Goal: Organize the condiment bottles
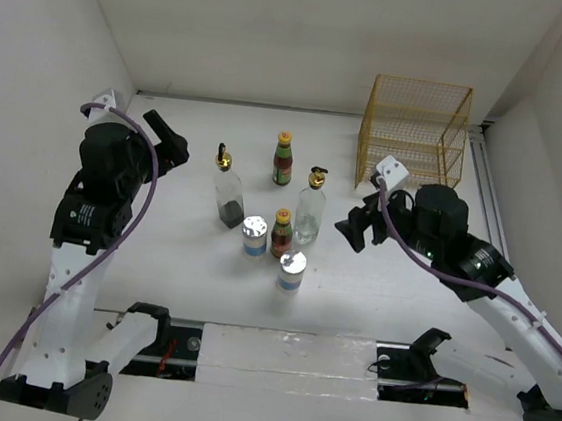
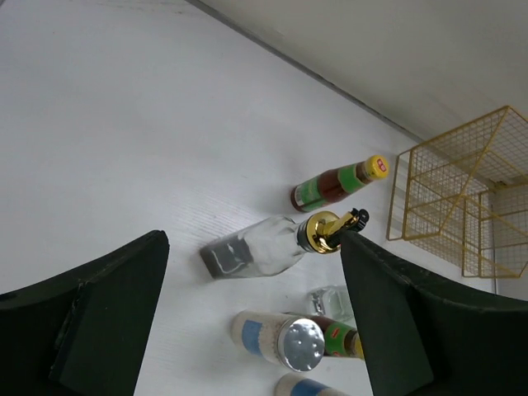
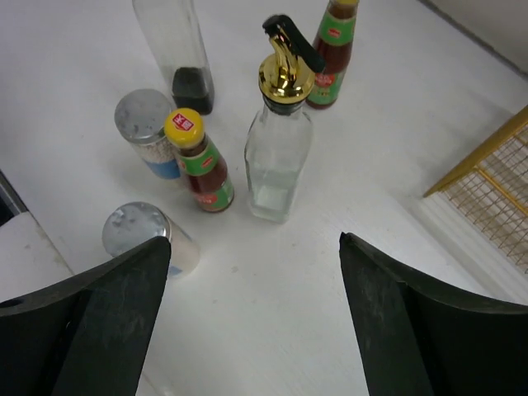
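The yellow wire rack (image 1: pixel 422 83) sits in the far right corner. Our right gripper (image 1: pixel 353 228) and our left gripper (image 1: pixel 172 145) are both wide open and hold nothing. The six condiment bottles (image 1: pixel 284 159) stand up straight in a bunch between them. The clear bottle with the gold top (image 3: pixel 279 157) is just in front of the right gripper, so we think that arm is nearer.

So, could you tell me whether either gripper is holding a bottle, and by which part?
Nothing is held: the left gripper and right gripper are both open, clear of the bottles.
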Robot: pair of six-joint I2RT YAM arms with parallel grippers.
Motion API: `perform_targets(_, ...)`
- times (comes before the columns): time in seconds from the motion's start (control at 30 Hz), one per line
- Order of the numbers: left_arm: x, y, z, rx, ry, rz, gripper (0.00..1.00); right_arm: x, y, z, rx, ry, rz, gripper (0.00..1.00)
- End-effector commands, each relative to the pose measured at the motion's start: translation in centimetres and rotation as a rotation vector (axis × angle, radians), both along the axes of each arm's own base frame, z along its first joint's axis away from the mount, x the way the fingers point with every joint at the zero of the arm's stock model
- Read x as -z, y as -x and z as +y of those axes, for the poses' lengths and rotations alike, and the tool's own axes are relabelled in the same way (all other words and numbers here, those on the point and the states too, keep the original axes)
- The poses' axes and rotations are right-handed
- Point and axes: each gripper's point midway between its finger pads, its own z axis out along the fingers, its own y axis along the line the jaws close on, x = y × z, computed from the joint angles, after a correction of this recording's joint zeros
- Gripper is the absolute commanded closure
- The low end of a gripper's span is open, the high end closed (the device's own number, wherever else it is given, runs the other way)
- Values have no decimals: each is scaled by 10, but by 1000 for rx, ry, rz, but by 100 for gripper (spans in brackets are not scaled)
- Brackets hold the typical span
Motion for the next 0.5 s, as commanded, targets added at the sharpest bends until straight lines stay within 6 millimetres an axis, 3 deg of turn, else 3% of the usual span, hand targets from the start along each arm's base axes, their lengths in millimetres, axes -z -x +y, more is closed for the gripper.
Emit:
perform_targets(0.0,-18,0,-8,39,30,-48,18,-32,-12,8,8,-67,-121,11)
perform_targets(0.03,-15,-3,-8,38,29,-38,18,-25,-14,9,4,-46,-115,11)
perform_targets(0.1,-12,-6,-9,38,28,-27,18,-18,-18,12,0,-38,-123,22)
perform_targets(0.13,-12,-9,-11,47,31,-26,18,-16,-19,12,0,-38,-123,34)
perform_targets(0.17,-9,-11,-11,47,30,-17,23,-9,-21,17,-12,-26,-104,68)
perform_targets(0.2,-9,-11,-11,47,30,-17,31,-1,-21,19,-23,-16,-87,83)
perform_targets(0.27,-4,-16,-10,37,25,2,62,5,-24,26,-35,1,-80,98)
perform_targets(0.3,-4,-17,-6,18,18,1,89,5,-24,26,-35,1,-80,97)
perform_targets(0.33,-4,-20,-6,18,18,6,92,4,-27,28,-35,-6,-88,89)
perform_targets(0.37,-5,-22,-5,9,14,5,92,5,-24,33,-54,-11,-88,77)
perform_targets(0.4,1,-27,-6,9,12,26,90,12,-27,35,-54,-5,-81,45)
perform_targets(0.47,2,-32,-6,9,11,36,68,9,-30,40,-68,-13,-103,28)
